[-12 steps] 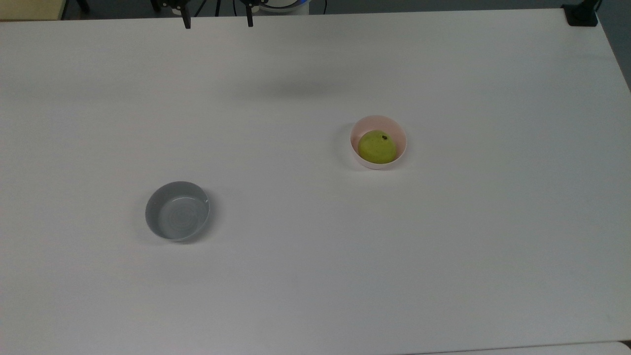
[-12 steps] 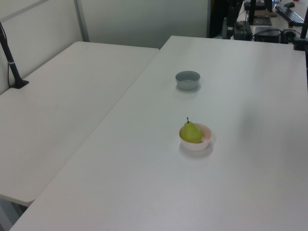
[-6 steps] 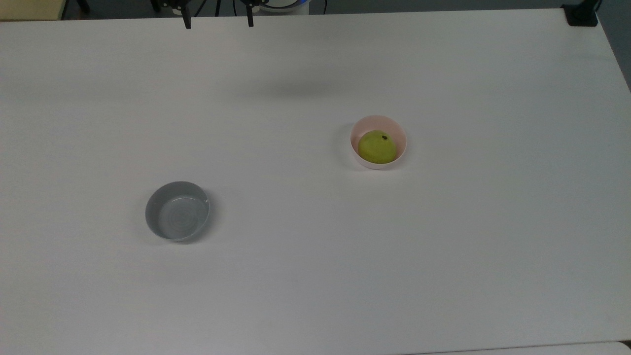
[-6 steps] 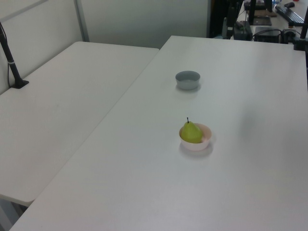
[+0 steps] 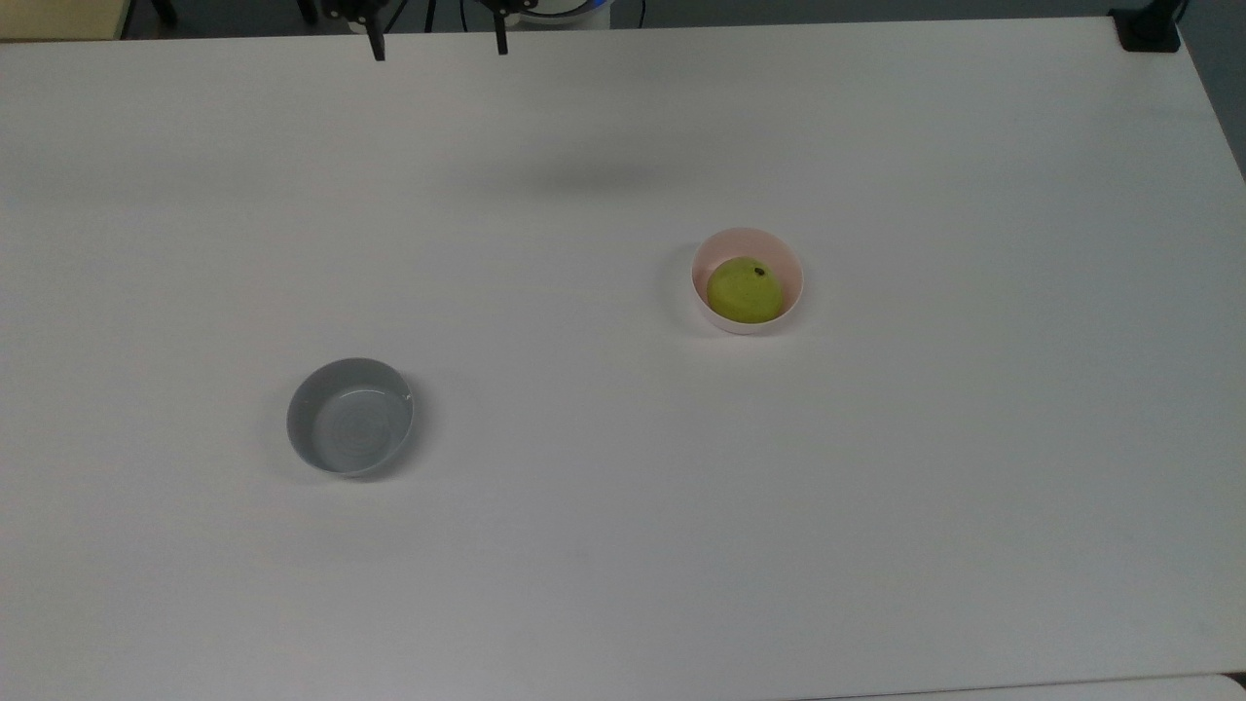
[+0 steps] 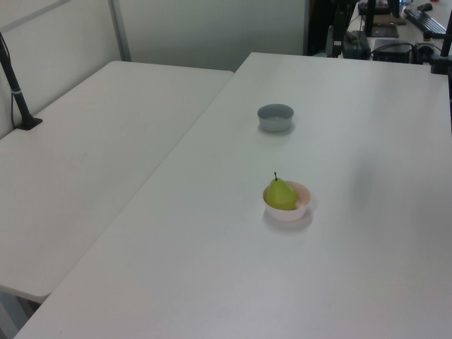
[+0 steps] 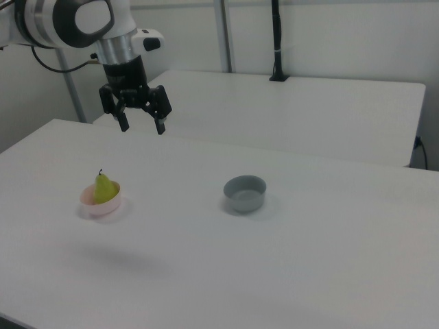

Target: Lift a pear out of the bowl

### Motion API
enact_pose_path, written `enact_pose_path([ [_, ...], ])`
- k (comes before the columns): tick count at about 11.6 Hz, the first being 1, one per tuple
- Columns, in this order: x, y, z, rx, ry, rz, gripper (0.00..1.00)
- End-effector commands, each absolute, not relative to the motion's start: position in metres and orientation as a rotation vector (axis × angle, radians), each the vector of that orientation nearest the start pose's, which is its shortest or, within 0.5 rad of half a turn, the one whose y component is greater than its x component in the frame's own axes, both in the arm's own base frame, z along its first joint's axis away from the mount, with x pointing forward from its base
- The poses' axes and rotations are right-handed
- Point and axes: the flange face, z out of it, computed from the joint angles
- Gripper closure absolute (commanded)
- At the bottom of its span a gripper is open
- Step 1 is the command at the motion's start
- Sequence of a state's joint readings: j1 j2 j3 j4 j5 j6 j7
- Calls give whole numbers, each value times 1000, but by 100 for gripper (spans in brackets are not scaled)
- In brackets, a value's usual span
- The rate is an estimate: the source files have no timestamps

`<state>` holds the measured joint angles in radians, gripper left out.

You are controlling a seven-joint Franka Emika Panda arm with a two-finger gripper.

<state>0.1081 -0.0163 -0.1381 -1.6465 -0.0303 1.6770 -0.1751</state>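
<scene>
Yellow-green pear (image 5: 745, 290) sits upright in a small pale pink bowl (image 6: 302, 209) on a white table (image 5: 876, 487); our black two-finger gripper (image 7: 140, 127) hangs high above with its fingers spread and nothing between them.

We count one pear, one pink bowl and one grey bowl (image 5: 350, 417) (well apart, with nothing in it). We judge the pear light, firm and smooth, likely to slip, so we would grip its rounded belly from above, fingers either side, avoiding the thin dark stem (image 6: 275, 176) and the bowl's rim.
</scene>
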Motion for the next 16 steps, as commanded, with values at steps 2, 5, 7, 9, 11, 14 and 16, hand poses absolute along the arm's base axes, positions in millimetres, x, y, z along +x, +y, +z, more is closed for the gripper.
enact_pose_path([
  [2,568,41,579,-3121,-568,-90,0],
  [5,581,94,551,-3095,-662,-89,0],
  [7,587,136,519,-3108,-687,-28,0],
  [9,596,163,493,-3108,-690,-62,0],
  [11,604,190,462,-3111,-707,-81,0],
  [14,610,216,424,-3104,-755,-77,0],
  [16,610,232,405,-3093,-780,-70,0],
])
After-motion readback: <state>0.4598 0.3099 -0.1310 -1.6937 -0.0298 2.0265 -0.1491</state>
